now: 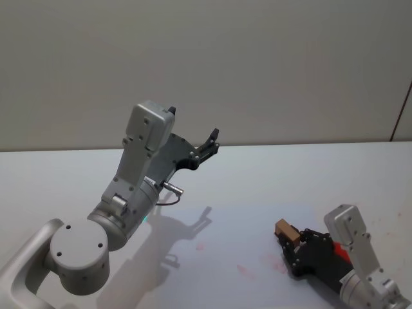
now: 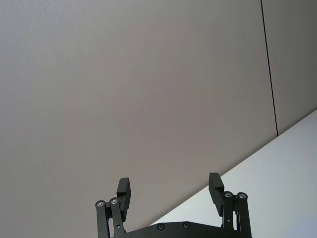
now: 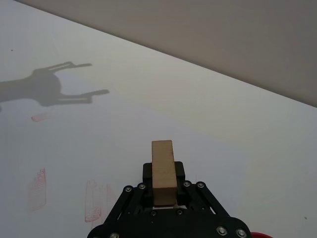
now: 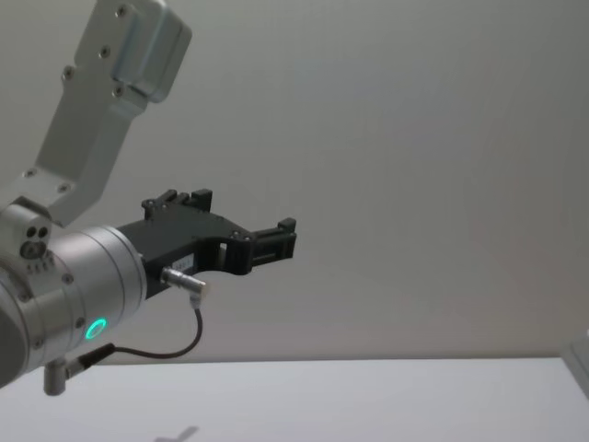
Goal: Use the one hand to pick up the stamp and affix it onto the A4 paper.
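Observation:
The stamp (image 1: pixel 285 229), a light tan wooden block, sits between the black fingers of my right gripper (image 1: pixel 291 243) at the lower right, which is shut on it. In the right wrist view the stamp (image 3: pixel 163 153) sticks out forward from the right gripper (image 3: pixel 164 176), low over the A4 paper (image 3: pixel 124 129). I cannot tell whether it touches the sheet. The A4 paper (image 1: pixel 238 225) lies flat on the table and carries faint red prints (image 1: pixel 273 262). My left gripper (image 1: pixel 209 145) is raised high on the left, open and holding nothing, also seen as the left gripper (image 2: pixel 169 191).
Red prints (image 3: pixel 94 201) mark the sheet near the right gripper. The left gripper's shadow (image 3: pixel 54 89) falls on the white table (image 1: pixel 64 174). A plain wall (image 1: pixel 257 64) stands behind the table. The left arm's large grey body (image 4: pixel 83 267) hangs above the table's left half.

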